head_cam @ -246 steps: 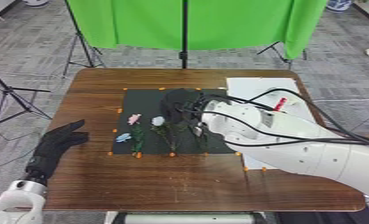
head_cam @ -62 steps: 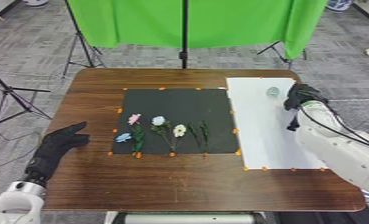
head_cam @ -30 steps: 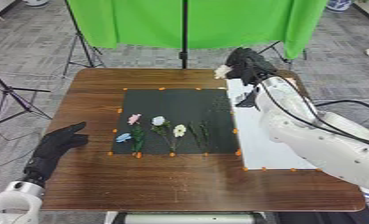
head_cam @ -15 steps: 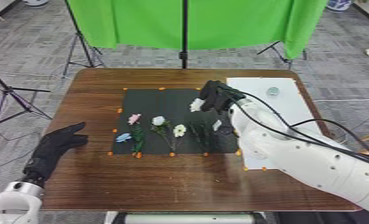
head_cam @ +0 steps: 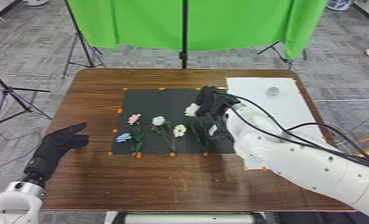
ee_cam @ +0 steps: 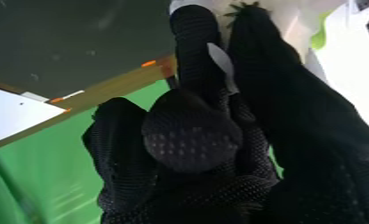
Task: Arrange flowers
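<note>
the pink flower (head_cam: 133, 119), blue flower (head_cam: 123, 137) and others lie on the dark mat (head_cam: 154, 101); the right hand's (head_cam: 212, 101) fingers grasp a pale flower (head_cam: 192, 109) over it, seemingly left to place. left hand (head_cam: 60, 142) relaxed, empty.

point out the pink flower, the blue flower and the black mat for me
Pink flower (head_cam: 134, 119): head view, on its petals.
Blue flower (head_cam: 124, 137): head view, on its petals.
Black mat (head_cam: 152, 101): head view, on bare surface beyond the flowers.
</note>
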Controlling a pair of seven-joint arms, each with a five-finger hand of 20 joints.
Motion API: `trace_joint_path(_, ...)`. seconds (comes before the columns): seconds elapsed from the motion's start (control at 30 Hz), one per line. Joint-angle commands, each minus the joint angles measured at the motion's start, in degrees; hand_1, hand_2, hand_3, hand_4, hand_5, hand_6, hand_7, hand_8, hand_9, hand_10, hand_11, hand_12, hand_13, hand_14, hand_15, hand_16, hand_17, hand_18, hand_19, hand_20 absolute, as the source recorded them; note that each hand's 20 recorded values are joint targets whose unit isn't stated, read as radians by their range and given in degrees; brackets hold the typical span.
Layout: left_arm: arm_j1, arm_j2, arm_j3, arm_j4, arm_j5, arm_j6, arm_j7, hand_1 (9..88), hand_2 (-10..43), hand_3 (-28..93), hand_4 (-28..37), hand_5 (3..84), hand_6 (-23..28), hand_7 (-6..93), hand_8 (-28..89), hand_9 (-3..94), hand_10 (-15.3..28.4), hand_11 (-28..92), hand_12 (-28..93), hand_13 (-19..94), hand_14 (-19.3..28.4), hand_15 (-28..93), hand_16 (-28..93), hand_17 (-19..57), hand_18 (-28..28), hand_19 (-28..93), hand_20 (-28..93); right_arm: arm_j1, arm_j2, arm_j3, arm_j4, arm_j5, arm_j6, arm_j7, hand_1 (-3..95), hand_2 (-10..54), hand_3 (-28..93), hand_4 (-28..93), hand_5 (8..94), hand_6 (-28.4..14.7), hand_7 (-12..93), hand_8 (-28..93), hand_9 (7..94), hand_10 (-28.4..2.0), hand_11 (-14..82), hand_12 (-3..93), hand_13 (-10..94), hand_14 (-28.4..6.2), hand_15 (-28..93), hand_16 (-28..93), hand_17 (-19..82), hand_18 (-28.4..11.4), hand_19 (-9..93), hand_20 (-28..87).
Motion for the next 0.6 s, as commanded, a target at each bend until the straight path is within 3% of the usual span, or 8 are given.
trace_joint_path(0.03, 0.2, -0.22, 0.13, 0.27, 0.39, -1.11, -0.81, 24.7, 17.8, 65, -26.2, 43.9, 3.9, 8.5, -6, 48.7, 15.1, 19, 11, 41, 19.8, 18, -3, 9.0, 13.0, 11, 14, -0.3, 0.0, 0.5, 0.8, 0.0, -3.5, -0.4, 57.0, -9.5, 57, -14, 74.2, -1.9, 17, 5, 81.3, -12.1, 10.2, 29.8, 87, -3.4, 62, 35, 60, -16.6, 93, 56)
trace_joint_path(0.23, 0.1, -0.07, 0.1, 0.28, 0.42, -1.28, -0.93, 25.7, 16.8, 65, -24.9, 43.9, 3.9, 8.4, -6, 48.6, 15.0, 19, 11, 41, 19.9, 17, -3, 9.0, 13.0, 11, 14, 0.2, 0.4, 0.1, 0.8, -0.2, -3.3, -0.7, 56.4, -9.5, 57, -15, 73.1, -2.0, 17, 5, 78.8, -13.3, 12.8, 27.0, 87, -3.4, 63, 35, 59, -16.6, 93, 56)
trace_joint_path(0.6, -0.4, 0.34, 0.24, 0.57, 0.38, -1.65, -0.82, 26.1, 16.4, 65, -24.2, 43.8, 3.9, 8.5, -6, 48.6, 15.1, 19, 11, 41, 19.8, 17, -3, 9.1, 13.0, 11, 14, 0.7, 0.8, 0.4, 0.5, -2.5, 0.6, -2.5, 56.6, -9.5, 56, -15, 72.5, -1.2, 18, 5, 78.3, -12.9, 12.2, 27.2, 86, -3.8, 63, 35, 59, -16.8, 93, 56)
